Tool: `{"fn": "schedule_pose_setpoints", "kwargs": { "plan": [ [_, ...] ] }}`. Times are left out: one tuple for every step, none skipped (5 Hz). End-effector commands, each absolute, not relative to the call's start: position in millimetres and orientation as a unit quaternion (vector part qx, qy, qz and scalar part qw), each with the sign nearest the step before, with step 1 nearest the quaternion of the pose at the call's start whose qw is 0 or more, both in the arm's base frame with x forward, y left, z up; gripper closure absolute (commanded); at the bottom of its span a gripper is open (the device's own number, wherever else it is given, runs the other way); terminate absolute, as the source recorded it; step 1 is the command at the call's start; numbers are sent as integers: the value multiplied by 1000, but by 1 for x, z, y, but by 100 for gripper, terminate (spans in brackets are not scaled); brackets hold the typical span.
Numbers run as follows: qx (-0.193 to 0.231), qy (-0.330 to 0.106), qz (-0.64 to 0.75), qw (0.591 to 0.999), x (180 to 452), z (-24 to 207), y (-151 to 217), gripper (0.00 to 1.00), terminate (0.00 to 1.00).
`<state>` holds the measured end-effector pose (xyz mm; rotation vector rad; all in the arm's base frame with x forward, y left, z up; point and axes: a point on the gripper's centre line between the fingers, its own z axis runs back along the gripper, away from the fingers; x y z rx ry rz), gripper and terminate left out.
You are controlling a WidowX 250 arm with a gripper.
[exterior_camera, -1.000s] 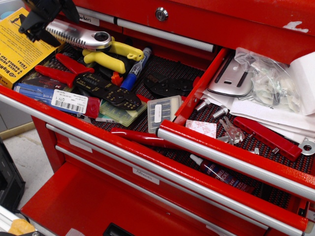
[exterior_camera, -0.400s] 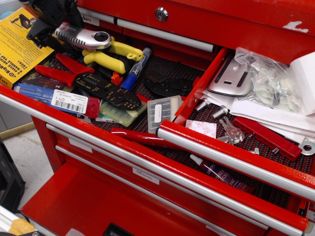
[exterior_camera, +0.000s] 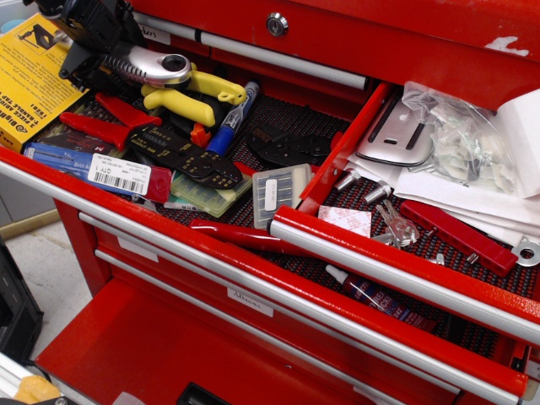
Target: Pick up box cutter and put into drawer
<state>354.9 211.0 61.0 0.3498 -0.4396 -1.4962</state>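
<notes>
The box cutter [exterior_camera: 156,67] is a silver-grey curved knife with a round hole at its wide end. It lies across the yellow-handled pliers [exterior_camera: 190,94] at the back left of the wider left drawer. My black gripper [exterior_camera: 101,52] is at the cutter's narrow end, its fingers either side of the ribbed part, apparently open; that end is hidden under it. The narrower red drawer [exterior_camera: 396,266] on the right stands pulled out, with a black mesh liner, keys [exterior_camera: 396,226], white papers and clear bags [exterior_camera: 460,135].
The left drawer also holds red-handled pliers [exterior_camera: 110,122], black crimpers [exterior_camera: 186,160], a blue marker [exterior_camera: 236,118], a labelled red tool [exterior_camera: 118,175] and a yellow box [exterior_camera: 29,80]. The right drawer has a chrome plate [exterior_camera: 396,131] and a red-handled tool [exterior_camera: 460,238].
My gripper has moved right and down along the box cutter, covering more of its narrow end. The cutter itself has stayed in place.
</notes>
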Motion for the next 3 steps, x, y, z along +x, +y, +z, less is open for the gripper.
{"fn": "schedule_pose_setpoints", "kwargs": {
  "plan": [
    [125,-185,-522,823,349,101,171,100,0],
    [80,-122,-415,898,338,122,165,100,0],
    [71,-84,-301,947,322,147,152,100,0]
  ]
}}
